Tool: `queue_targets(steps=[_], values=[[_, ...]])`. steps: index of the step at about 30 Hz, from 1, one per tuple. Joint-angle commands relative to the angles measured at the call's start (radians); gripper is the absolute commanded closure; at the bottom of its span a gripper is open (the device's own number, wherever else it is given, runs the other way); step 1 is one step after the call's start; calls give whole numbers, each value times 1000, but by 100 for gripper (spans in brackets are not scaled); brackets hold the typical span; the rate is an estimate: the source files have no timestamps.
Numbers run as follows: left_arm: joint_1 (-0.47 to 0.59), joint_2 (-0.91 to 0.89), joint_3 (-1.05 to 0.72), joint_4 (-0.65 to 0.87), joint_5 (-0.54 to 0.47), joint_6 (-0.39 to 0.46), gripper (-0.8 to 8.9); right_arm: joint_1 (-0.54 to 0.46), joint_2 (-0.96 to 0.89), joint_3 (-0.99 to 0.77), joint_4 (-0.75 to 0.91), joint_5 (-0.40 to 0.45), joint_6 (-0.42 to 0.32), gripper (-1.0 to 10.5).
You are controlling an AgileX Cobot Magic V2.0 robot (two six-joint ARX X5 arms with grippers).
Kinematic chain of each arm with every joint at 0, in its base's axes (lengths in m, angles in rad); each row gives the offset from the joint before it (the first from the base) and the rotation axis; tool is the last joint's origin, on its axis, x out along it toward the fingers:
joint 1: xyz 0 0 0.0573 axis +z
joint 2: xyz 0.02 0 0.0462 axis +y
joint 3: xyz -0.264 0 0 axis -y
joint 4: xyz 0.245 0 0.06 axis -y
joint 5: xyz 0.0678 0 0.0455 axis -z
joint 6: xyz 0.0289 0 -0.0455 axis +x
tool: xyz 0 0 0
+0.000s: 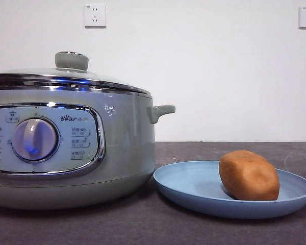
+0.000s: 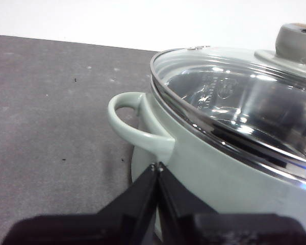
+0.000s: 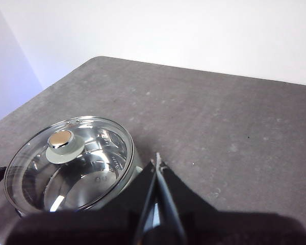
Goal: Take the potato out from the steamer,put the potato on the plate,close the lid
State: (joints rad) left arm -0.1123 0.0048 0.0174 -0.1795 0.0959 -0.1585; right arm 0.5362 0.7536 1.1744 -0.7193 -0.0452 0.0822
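I see the potato [image 1: 249, 175] on the plate [image 1: 194, 190] and the lid [image 1: 66, 76] seated; both pincers [image 2: 157, 166] [image 3: 157, 162] are pressed together, so I should just hold clear.

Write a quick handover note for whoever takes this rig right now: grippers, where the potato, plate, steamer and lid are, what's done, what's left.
Left gripper: shut, empty, beside the steamer near a side handle.
Right gripper: shut, empty, above the table looking down on the lid.
Potato: lying on the plate, which sits beside the steamer.
Lid: seated on the steamer's rim.
Done: potato out and plated, lid closed.
Left: nothing apparent; both arms look clear.
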Motion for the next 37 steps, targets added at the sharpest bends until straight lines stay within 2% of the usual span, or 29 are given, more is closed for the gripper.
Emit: queue_targets(steps=[1,13,16,19,24,28,32,37], values=[[3,-2,-14,0,-1,4,817,0,-2,2,2,-1,-3,947],[3,-2,-14,0,-1,5,817,0,-2,2,-23,1,-8,947],[3,-2,-14,0,-1,4,817,-19,-2,2,-32,2,-84,947],[3,-2,-14,0,-1,4,817,-90,0,0,-55,-2,-145,947],[3,-2,-14,0,-1,4,817,-282,-5,-49,-61,-9,-123,947],[3,-2,-14,0,-1,4,817,-397,-31,-132,-48,-9,-104,947],[3,-2,-14,1,-1,4,817,-446,-91,-278,92,-9,-95,947],[3,-2,-14,1,-1,4,817,-450,-204,-551,426,-9,-68,947]])
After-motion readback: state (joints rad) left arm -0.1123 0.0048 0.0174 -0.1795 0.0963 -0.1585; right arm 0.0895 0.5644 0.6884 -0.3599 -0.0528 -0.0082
